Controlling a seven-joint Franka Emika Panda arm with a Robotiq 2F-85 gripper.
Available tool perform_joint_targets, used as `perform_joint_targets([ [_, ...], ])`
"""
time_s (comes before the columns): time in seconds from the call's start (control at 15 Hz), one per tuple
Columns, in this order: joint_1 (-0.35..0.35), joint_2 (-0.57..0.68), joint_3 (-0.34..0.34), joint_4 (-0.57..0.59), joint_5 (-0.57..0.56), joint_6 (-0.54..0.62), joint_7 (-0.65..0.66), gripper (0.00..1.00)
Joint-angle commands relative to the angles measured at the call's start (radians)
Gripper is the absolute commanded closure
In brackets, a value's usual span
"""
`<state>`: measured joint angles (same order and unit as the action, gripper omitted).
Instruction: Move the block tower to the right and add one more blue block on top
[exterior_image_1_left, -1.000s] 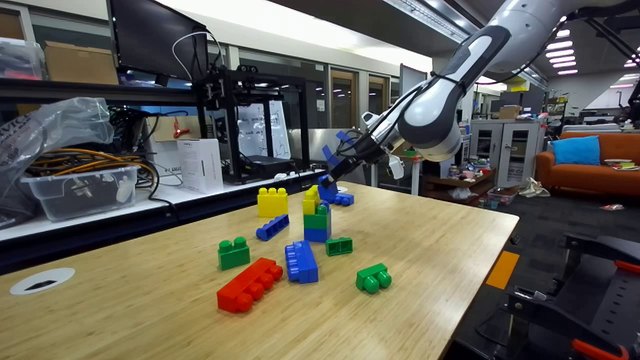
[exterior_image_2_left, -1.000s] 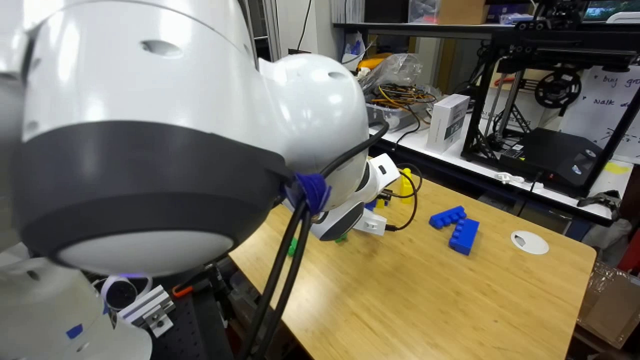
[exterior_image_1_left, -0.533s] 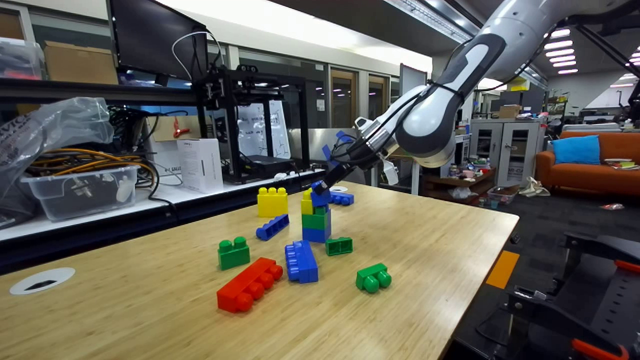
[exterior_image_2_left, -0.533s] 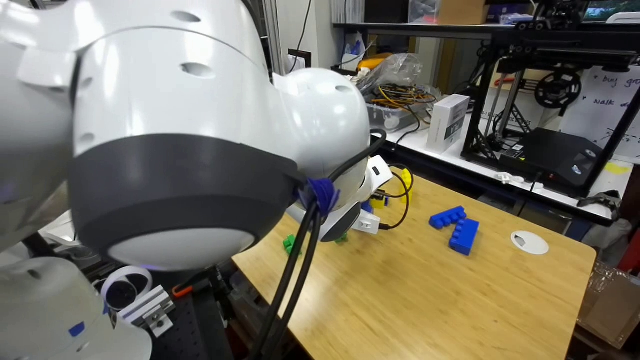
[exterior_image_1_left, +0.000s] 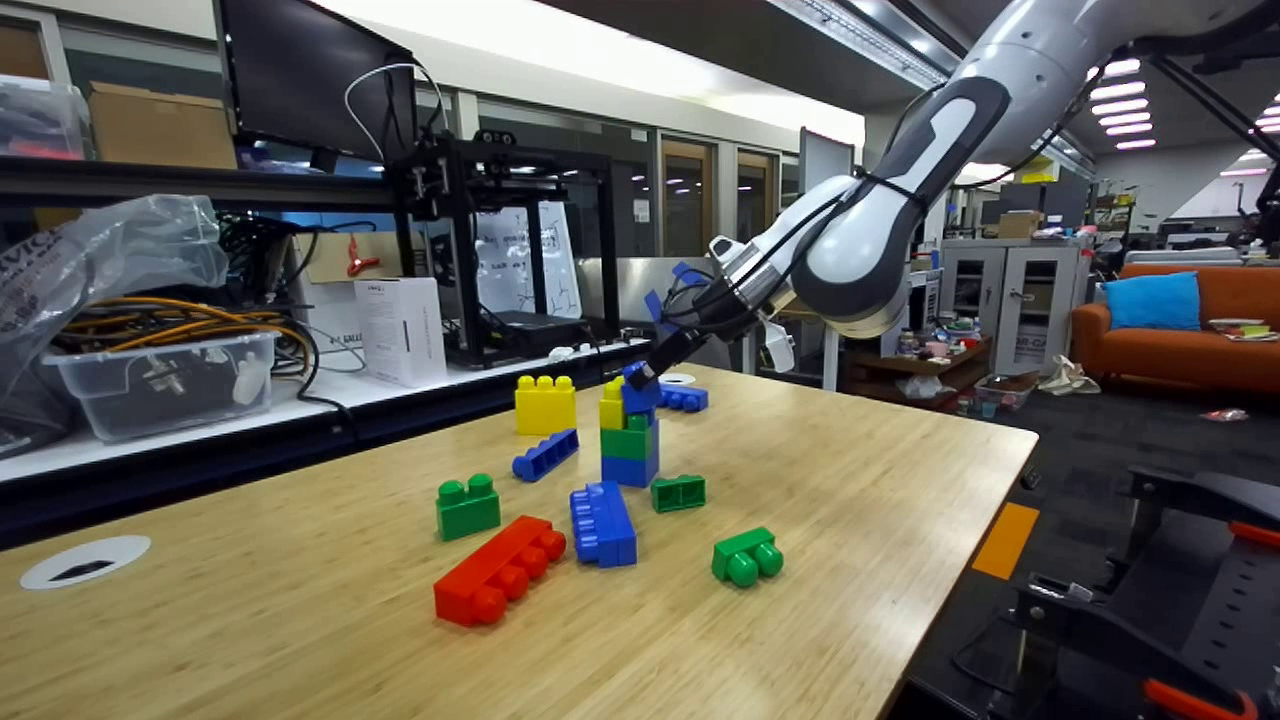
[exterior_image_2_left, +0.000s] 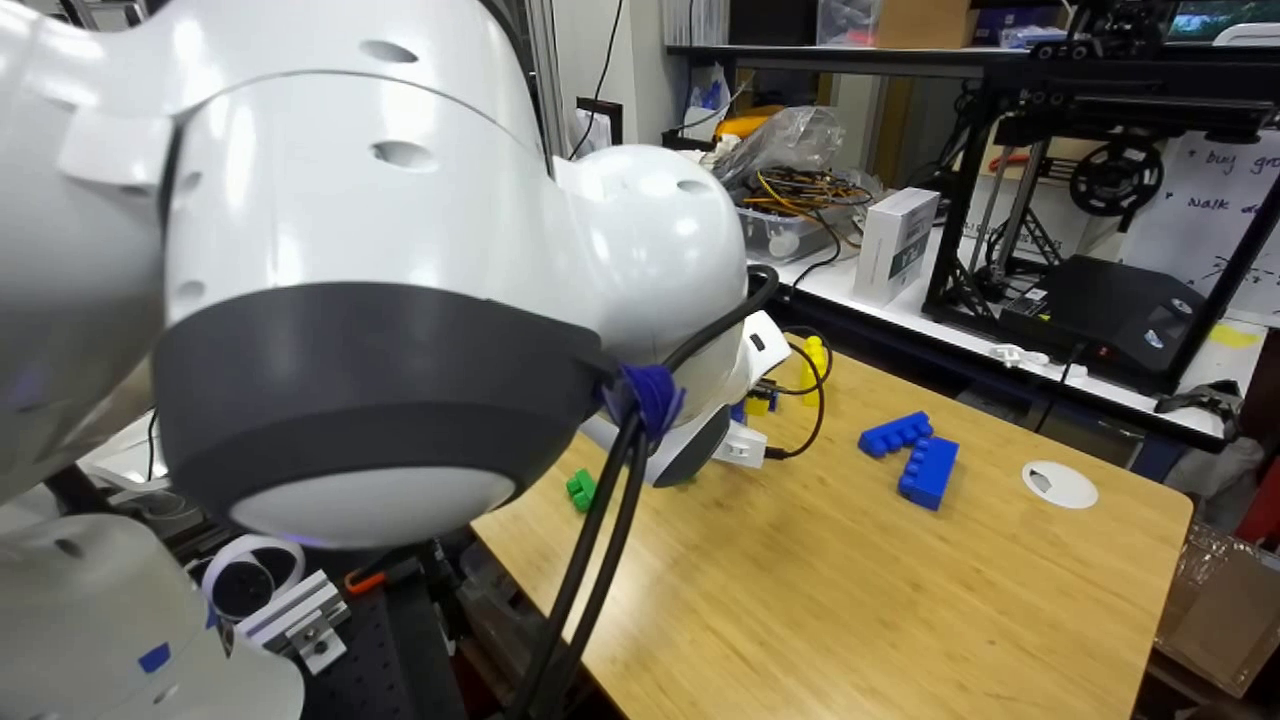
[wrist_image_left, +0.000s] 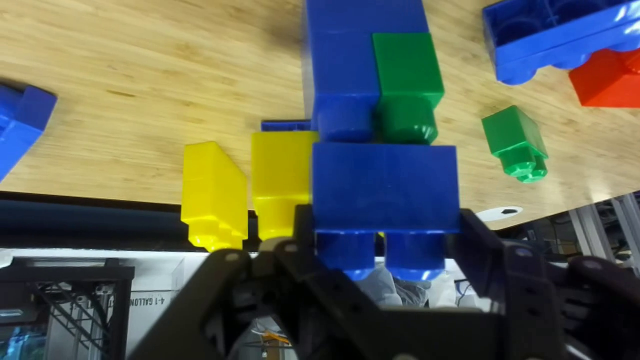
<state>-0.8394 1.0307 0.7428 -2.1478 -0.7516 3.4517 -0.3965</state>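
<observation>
In the wrist view my gripper is shut on a small blue block, its studs pointing back toward the palm. The block tower stands upright on the table, blue at the bottom, blue and green in the middle and yellow on top at one side. The held block sits low over the studs beside that yellow brick; whether it is pressed onto them I cannot tell. In an exterior view the dark fingers come in at a slant from the upper right. The arm mostly hides the tower in an exterior view.
Around the tower lie a wide blue brick, a red brick, green bricks and a narrow blue brick. A yellow brick stands behind. Two blue bricks lie on the far side. A shelf bench borders the table.
In an exterior view the gripper and held blue block have moved left and slightly down onto the tower's top. The tower has shifted a little to the left there.
</observation>
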Motion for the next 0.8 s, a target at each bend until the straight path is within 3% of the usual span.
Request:
perform_joint_targets([
  [0.0,0.029,0.030,-0.041,0.050,-0.035,0.012,0.027,0.56],
  [0.73,0.039,0.030,-0.028,0.064,-0.068,0.001,0.073,0.56],
])
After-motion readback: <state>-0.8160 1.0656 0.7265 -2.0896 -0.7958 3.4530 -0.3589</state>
